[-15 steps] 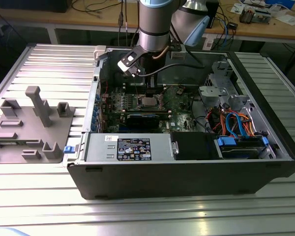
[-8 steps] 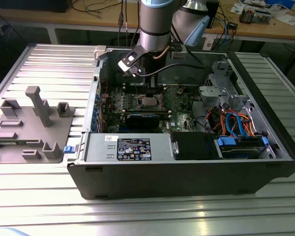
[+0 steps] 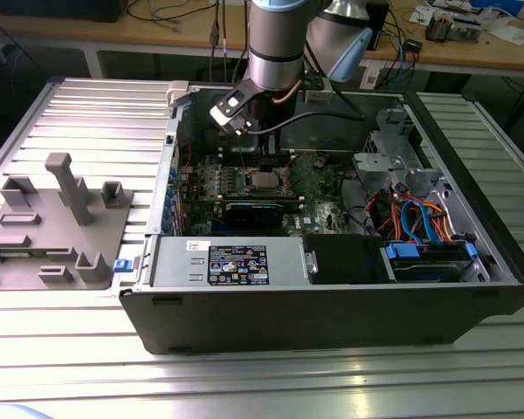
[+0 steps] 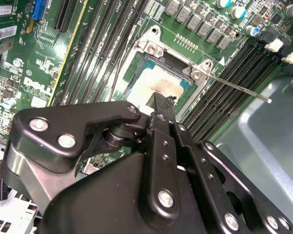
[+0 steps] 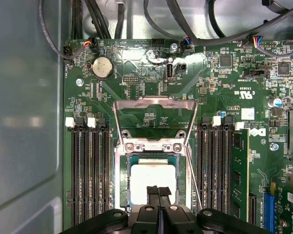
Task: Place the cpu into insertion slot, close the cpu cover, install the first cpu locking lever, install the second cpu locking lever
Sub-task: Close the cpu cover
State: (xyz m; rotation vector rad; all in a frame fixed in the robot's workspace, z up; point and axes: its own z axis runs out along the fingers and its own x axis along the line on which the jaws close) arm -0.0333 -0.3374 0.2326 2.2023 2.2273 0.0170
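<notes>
The pincer (image 5: 158, 191) is closed, its two black fingertips pressed together with nothing visible between them. It hangs right over the cpu (image 5: 149, 175). Whether the tips touch the chip cannot be told.

The cpu lies flat inside the insertion slot (image 5: 122, 175), silver top facing up and square to the socket's metal rim. The cpu cover (image 5: 154, 103) is open, swung back on its hinge at the far edge of the slot, and green board shows through its window. A thin locking lever (image 4: 239, 87) is unlatched; in the second wrist view it angles away from a corner of the slot and out over the memory slots (image 5: 88, 170). These long black slots flank the socket on both sides of the green motherboard (image 5: 224, 97). A coin battery (image 5: 102, 67) sits on the board beyond the open cover.

In the exterior view the arm (image 3: 275, 44) comes down from twelve o'clock into the open computer case (image 3: 332, 314). From the socket, the power supply (image 3: 236, 262) lies at six o'clock and a bundle of blue and orange cables (image 3: 419, 218) at three o'clock. A grey fixture (image 3: 52, 218) rests on the slatted metal bench (image 3: 87, 113) at nine o'clock from the case, on the exterior view's left and right beside it.
</notes>
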